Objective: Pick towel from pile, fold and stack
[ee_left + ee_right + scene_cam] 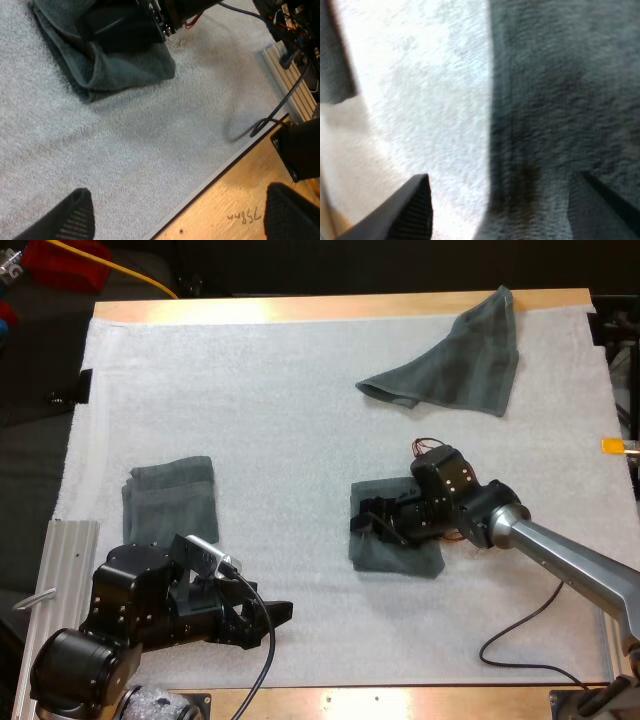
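Nearest, see the left gripper [272, 622], spread wide and empty over the white mat [300, 440]. Beyond it, at left, find a folded towel [170, 502]. Mid-mat, see the right gripper [372, 525], fingers apart and gripping nothing, low over the edge of a second folded towel [410, 558]. Farthest, find the crumpled towel [455, 360].

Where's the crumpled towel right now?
High view: the crumpled towel lies at the far right of the mat, beyond the right gripper over a folded towel.

Our right gripper [372, 525] hangs over a folded towel [405, 555]; second folded towel [170, 498] near the mat's [300, 430] left edge, crumpled towel [455, 360] at its far right corner.
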Robot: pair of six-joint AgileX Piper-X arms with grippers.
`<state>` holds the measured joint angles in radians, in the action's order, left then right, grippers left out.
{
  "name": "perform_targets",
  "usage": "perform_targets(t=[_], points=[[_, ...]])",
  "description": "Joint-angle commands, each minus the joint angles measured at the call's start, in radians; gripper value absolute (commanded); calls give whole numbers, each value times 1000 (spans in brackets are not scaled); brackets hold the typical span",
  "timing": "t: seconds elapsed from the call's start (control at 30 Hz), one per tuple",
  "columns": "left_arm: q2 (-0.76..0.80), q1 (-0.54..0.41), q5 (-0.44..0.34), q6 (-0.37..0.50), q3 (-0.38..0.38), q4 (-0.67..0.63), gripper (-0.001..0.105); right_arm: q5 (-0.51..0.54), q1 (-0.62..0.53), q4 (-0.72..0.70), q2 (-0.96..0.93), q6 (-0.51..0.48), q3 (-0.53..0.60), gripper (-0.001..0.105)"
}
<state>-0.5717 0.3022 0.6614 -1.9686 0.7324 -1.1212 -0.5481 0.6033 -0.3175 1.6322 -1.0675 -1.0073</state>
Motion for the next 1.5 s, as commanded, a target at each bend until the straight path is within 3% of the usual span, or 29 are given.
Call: perform_targets(t=[0.0, 0.3, 0.43, 0.8, 0.93, 1.1, 1.17, 1.33, 1.47], points=[[5, 2, 1, -1, 7, -3, 68, -31, 4, 6, -11, -9, -5, 58], [5, 2, 1, 6, 7, -3, 68, -38, 74, 15, -13, -9, -5, 58], [5, 2, 1, 6, 7, -3, 68, 16, 111, 15, -13, -9, 0, 58], [5, 2, 1, 6, 7, -3, 68, 19, 119, 11, -21, -10, 4, 58], [5, 2, 1, 6, 7, -3, 68, 135, 119, -38, -68, -15, 4, 58], [5, 2, 1, 6, 7, -3, 68, 274, 119, -122, -161, -92, 4, 58], [5, 2, 1, 6, 7, -3, 68, 291, 119, -163, -198, -118, 4, 59], [5, 2, 1, 6, 7, -3, 68, 351, 119, -289, -295, -167, 4, 71], [5, 2, 10, 6, 7, -3, 68, 377, 119, -364, -358, -207, 4, 74]])
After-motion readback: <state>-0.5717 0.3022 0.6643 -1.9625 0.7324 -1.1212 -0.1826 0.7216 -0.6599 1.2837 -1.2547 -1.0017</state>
